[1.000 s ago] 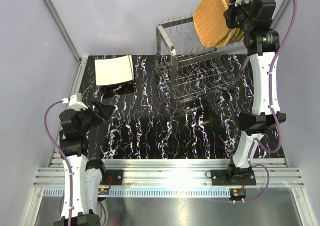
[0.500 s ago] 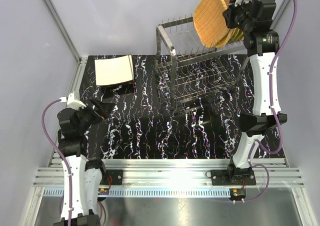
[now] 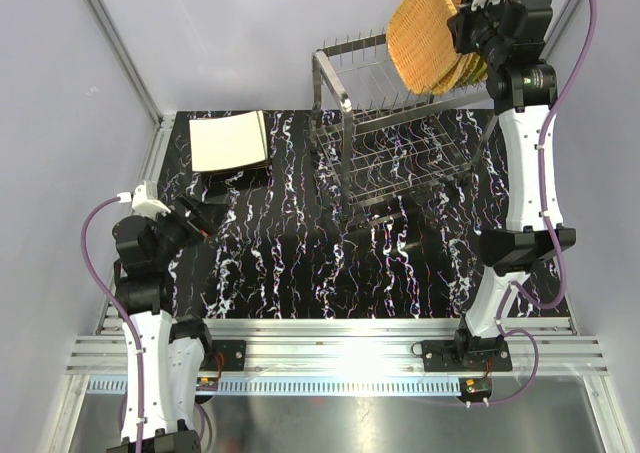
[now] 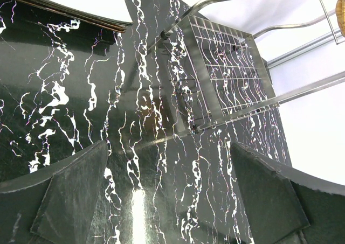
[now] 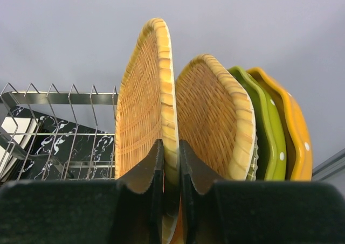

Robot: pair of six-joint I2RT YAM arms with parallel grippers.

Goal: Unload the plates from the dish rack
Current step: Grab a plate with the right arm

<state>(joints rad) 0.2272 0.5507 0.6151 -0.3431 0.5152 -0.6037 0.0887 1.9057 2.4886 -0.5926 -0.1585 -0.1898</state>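
Observation:
My right gripper (image 3: 468, 25) is shut on the rim of a woven-look orange-tan plate (image 3: 425, 35) held on edge over the upper tier of the silver wire dish rack (image 3: 385, 148). In the right wrist view both fingers (image 5: 153, 171) pinch this plate (image 5: 144, 114), which stands higher than its neighbours. Behind it stand a second woven plate (image 5: 215, 120), a green scalloped plate (image 5: 268, 131) and an orange dotted plate (image 5: 294, 133). Square cream plates (image 3: 230, 141) lie stacked on the table at back left. My left gripper (image 3: 197, 218) is open and empty well above the table (image 4: 170, 195).
The rack's lower tier (image 4: 226, 61) and frame show in the left wrist view, with the edge of the cream stack (image 4: 81, 9) at the upper left. The black marbled tabletop (image 3: 300, 263) lies between the arms. Metal rails (image 3: 330, 353) run along the near edge.
My left arm has risen slightly. The right gripper and the woven plate have barely moved.

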